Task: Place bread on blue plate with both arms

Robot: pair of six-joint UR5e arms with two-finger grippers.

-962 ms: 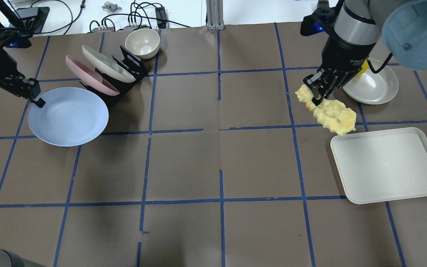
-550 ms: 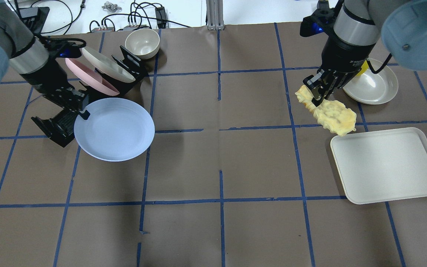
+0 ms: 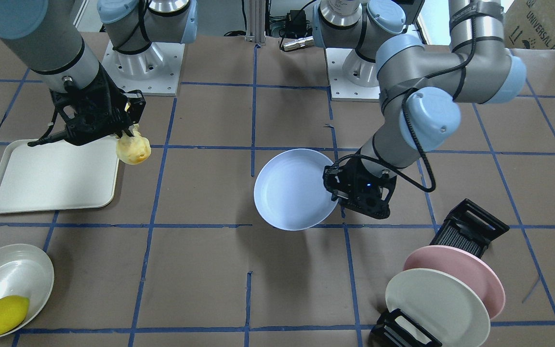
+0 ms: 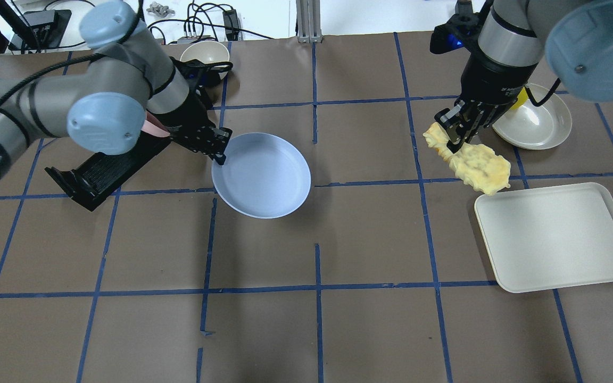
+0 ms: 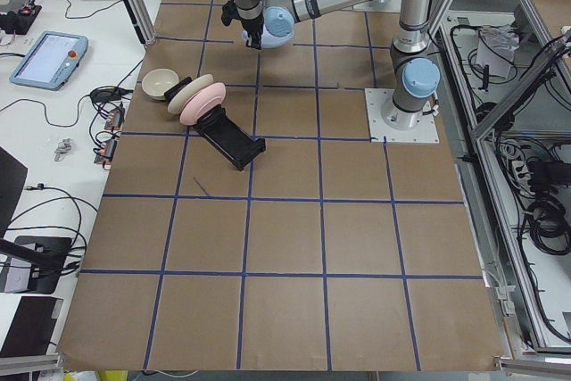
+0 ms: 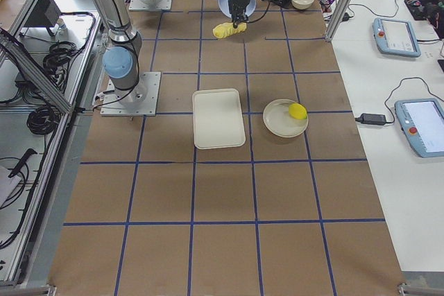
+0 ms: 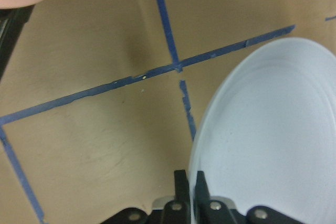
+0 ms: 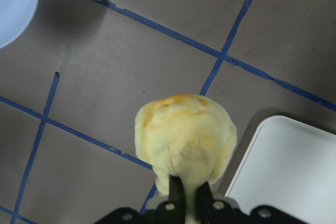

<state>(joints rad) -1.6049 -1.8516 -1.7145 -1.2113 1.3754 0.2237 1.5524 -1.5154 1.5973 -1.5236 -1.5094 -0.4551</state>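
right gripper (image 4: 454, 139) pinching bread (image 4: 479, 166) near pale end, off the table | long axis diagonal, browner end toward tray (image 4: 556, 239) corner | left gripper (image 4: 220, 155) clamped on blue plate (image 4: 264, 175) rim, mid-table, well apart from bread

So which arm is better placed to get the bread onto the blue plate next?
The right arm. The right claw grips the bread, held up beside the white tray. The left claw pinches the rim of the blue plate, so it can only present it.
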